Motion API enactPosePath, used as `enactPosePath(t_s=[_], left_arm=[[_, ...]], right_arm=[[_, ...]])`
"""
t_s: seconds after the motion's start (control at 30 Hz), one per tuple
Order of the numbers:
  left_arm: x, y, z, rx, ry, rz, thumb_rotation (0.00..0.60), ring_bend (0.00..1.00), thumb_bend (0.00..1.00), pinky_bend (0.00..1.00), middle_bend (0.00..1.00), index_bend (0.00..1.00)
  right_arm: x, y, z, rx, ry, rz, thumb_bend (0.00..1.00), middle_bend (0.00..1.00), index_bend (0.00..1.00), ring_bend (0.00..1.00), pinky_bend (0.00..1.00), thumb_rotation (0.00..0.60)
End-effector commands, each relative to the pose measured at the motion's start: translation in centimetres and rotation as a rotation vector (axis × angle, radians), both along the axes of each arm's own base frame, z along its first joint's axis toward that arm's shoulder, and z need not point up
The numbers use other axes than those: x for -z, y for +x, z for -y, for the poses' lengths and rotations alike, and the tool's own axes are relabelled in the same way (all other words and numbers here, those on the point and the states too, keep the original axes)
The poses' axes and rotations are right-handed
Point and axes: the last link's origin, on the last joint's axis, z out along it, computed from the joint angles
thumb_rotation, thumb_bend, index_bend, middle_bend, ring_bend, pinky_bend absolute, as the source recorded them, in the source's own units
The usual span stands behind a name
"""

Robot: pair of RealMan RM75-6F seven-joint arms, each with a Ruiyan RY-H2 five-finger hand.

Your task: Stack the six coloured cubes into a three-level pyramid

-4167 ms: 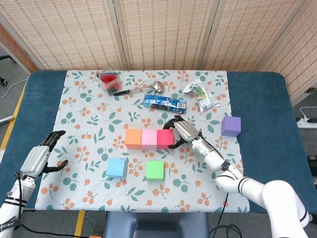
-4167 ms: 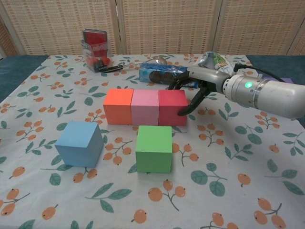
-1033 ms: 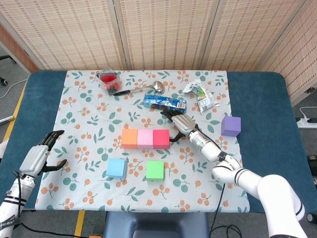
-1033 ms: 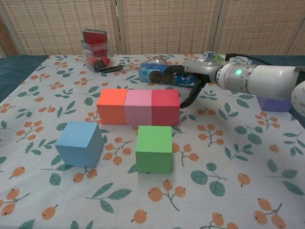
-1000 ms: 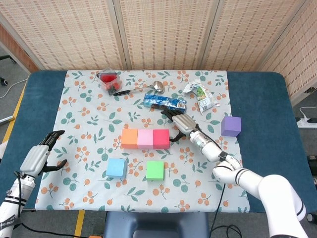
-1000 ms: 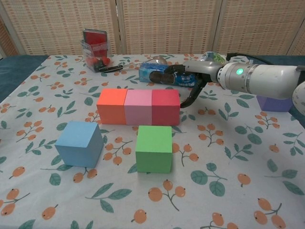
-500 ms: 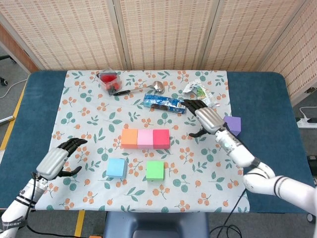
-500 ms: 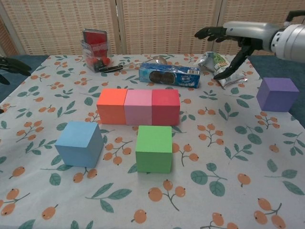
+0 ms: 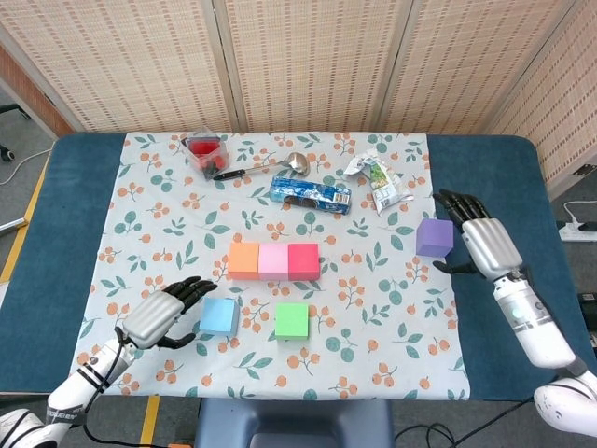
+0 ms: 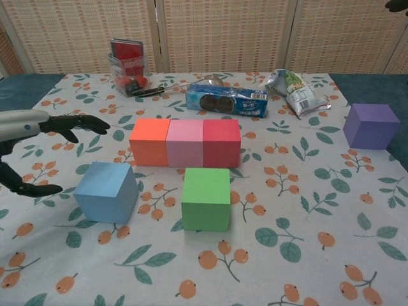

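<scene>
An orange cube (image 9: pixel 245 260), a pink cube (image 9: pixel 274 260) and a red cube (image 9: pixel 302 260) stand touching in a row at mid-table. In front of them sit a blue cube (image 9: pixel 218 316) and a green cube (image 9: pixel 291 321), apart from each other. A purple cube (image 9: pixel 435 237) stands alone at the right. My left hand (image 9: pixel 160 315) is open just left of the blue cube (image 10: pixel 106 191), fingers (image 10: pixel 83 122) spread above its left side. My right hand (image 9: pixel 487 245) is open just right of the purple cube (image 10: pixel 370 125), holding nothing.
At the back of the floral cloth (image 9: pixel 159 224) lie a cookie packet (image 9: pixel 312 193), a snack bag (image 9: pixel 379 181), a ladle (image 9: pixel 270 166) and a small clear box of red items (image 9: pixel 205 153). Blue table edges (image 9: pixel 65 205) flank the cloth.
My right hand has left the red cube's side and swung right, past the purple cube. My left hand has come in from the left edge to the blue cube.
</scene>
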Motion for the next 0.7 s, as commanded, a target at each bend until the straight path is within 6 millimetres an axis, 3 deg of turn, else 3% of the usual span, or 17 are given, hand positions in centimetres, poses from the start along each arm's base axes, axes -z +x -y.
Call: enactPosePath(t_s=[0.03, 0.5, 0.7], left_arm=[[1.9, 1.0, -0.2, 0.015, -0.018, -0.029, 0.6, 0.05, 0.32, 0.19, 0.06, 0.08], [5.0, 1.6, -1.2, -0.032, -0.029, -0.046, 0.6, 0.11, 0.31, 0.25, 0.12, 0.12], [5.7, 1.4, -1.4, -0.059, -0.026, -0.048, 0.6, 0.23, 0.31, 0.42, 0.24, 0.24]], right_arm=[[-0.2, -0.6, -0.8, 0.006, 0.0, 0.007, 0.04, 0.01, 0.0, 0.0, 0.0, 0.6], [0.4, -2.1, -1.0, 0.03, 0.027, 0.018, 0.04, 0.01, 0.0, 0.0, 0.0, 0.6], [0.4, -2.4, -1.2, 0.031, 0.031, 0.021, 0.04, 0.01, 0.0, 0.0, 0.0, 0.6]])
